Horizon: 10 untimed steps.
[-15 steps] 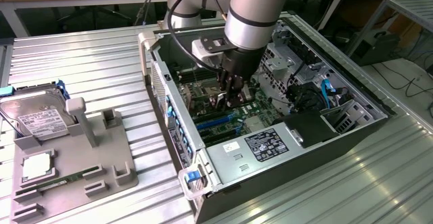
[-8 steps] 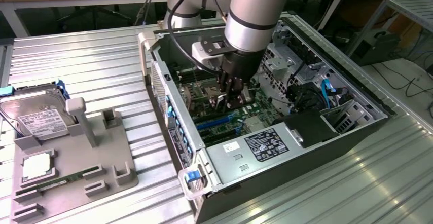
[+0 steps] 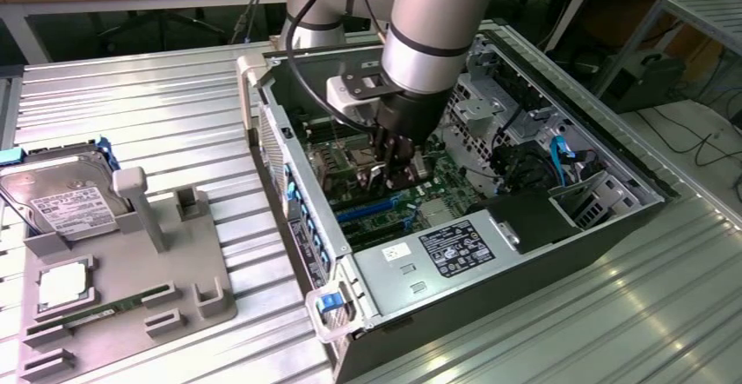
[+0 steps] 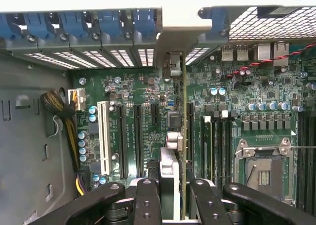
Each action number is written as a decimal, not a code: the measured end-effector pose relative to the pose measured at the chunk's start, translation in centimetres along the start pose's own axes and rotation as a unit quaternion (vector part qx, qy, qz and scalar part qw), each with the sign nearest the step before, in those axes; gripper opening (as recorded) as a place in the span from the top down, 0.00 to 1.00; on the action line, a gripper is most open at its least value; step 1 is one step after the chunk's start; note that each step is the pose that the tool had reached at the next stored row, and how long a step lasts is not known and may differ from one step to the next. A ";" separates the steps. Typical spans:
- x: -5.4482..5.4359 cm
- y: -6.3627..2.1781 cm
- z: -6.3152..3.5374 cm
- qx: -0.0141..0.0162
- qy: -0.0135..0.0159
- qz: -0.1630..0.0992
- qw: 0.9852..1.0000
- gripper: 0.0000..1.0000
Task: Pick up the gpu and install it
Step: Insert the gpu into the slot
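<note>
Tool [image 4: 170, 195] is clamped on the gpu [image 4: 183, 136], its fingers [image 4: 147, 198] pressing both faces of the card, which stands on edge over the motherboard [image 4: 133, 94] inside the case [image 3: 383, 275]. Card's bracket end reaches toward the case's rear wall with blue clips [image 4: 84, 24], just beside the black slots [image 4: 129, 136]. On the tabletop [image 3: 139, 89], well apart from the case, a grey tray [image 3: 174, 262] holds a hard drive [image 3: 64, 201].

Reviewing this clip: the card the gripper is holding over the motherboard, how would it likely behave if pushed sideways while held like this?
The gpu is seen edge-on as a thin board, so it probably stays stiff along its length but could twist under a side push. The gripper clamps only its upper edge, so it may pivot. Exposed parts on it look fragile.
</note>
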State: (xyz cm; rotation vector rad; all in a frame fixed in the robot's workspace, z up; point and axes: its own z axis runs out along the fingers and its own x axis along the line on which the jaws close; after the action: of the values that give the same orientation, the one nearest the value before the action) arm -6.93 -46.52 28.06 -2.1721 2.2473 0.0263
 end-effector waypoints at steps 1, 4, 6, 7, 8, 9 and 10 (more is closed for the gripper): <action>0.0 0.03 0.06 0.000 0.000 0.000 1.000 0.72; 0.0 0.08 0.21 0.000 0.000 0.000 1.000 0.72; 0.0 0.10 0.38 0.000 0.000 0.000 1.000 0.72; 0.0 0.11 0.45 -0.001 0.000 0.000 1.000 0.72; 0.0 0.11 0.53 -0.001 0.000 0.000 1.000 0.72; 0.0 0.11 0.62 -0.001 0.000 0.000 1.000 0.72; 0.0 0.12 0.70 -0.001 0.000 0.000 1.000 0.72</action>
State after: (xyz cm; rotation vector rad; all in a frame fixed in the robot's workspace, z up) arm -7.05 -46.52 27.37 -2.1731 2.2485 0.0289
